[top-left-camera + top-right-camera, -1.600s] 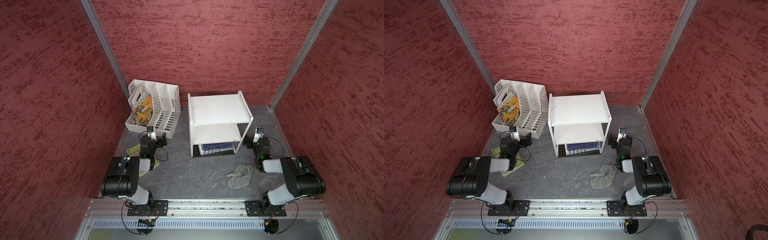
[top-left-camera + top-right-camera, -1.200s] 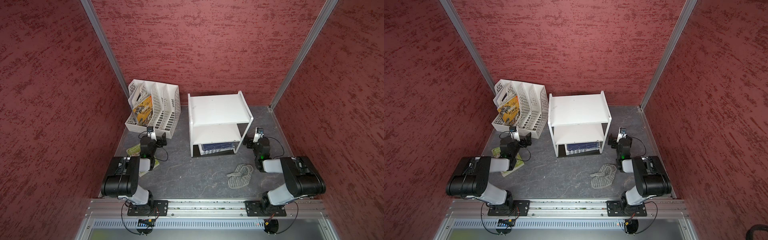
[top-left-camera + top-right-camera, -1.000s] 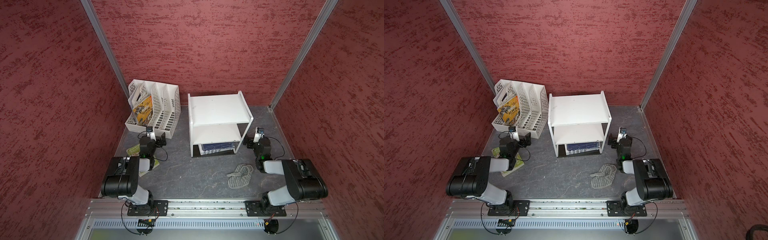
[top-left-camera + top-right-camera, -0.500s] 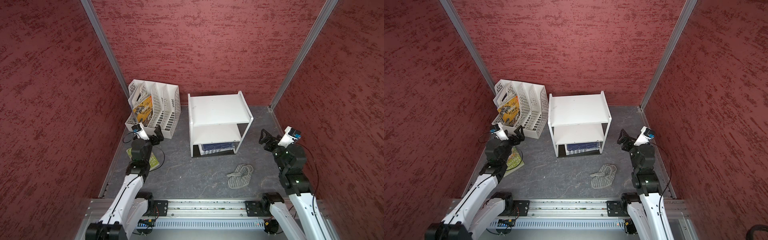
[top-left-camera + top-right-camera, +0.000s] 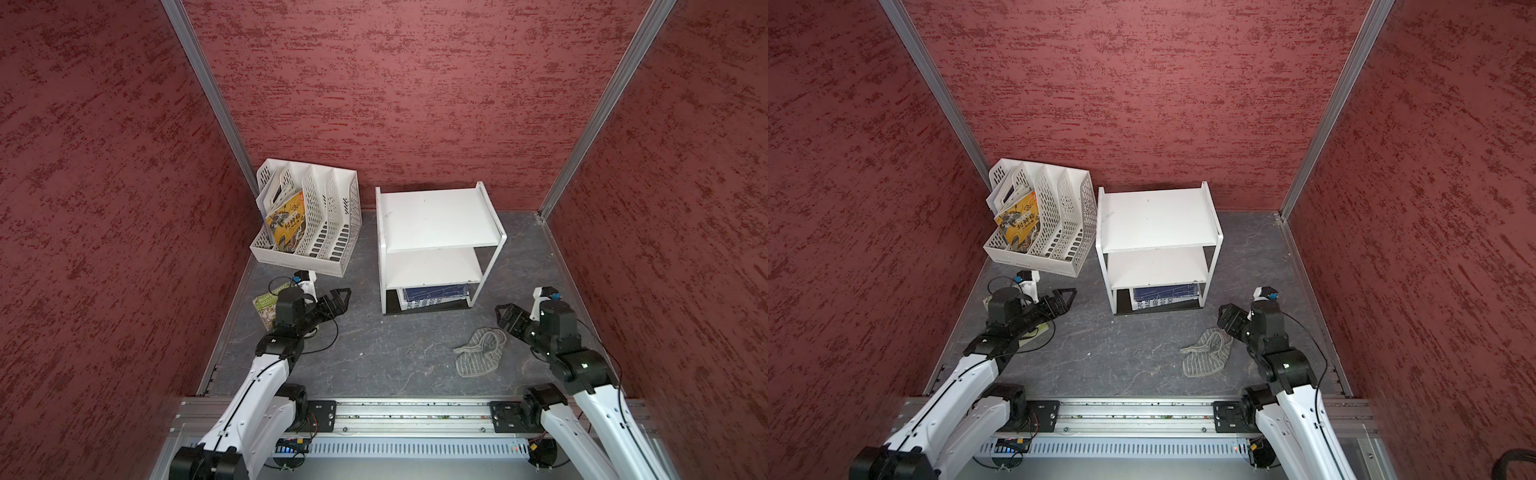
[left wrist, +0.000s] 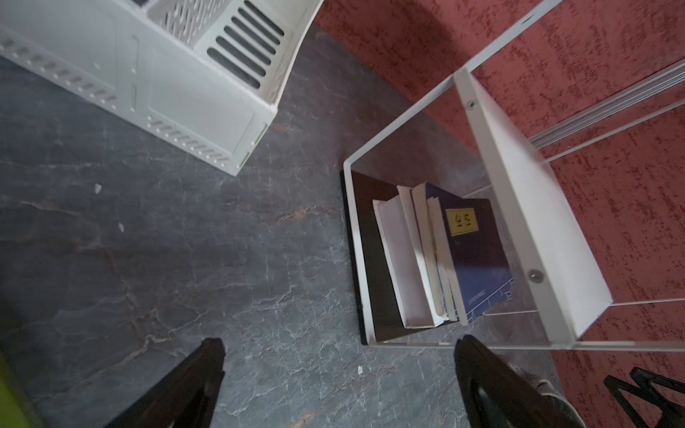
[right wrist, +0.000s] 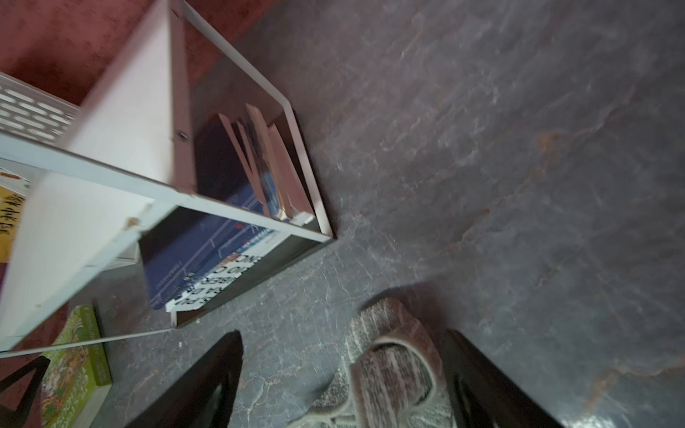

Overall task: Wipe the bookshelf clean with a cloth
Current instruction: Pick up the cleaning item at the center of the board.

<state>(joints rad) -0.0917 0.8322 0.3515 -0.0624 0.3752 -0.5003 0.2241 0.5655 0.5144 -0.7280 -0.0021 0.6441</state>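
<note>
The bookshelf (image 7: 115, 111) looks blurred in the right wrist view.

White bookshelf (image 5: 436, 220), grey-and-white striped cloth (image 5: 480, 353), green book (image 5: 264, 301), red walls (image 5: 395, 83).

walls (image 5: 395, 83): red, rough-textured, three sides | corner posts (image 5: 212, 99): silver metal, two | worktop (image 5: 374, 345): dark grey, stone-veined | near edge: slotted metal rail (image 5: 407, 415) | light: even, soft shadows
</note>
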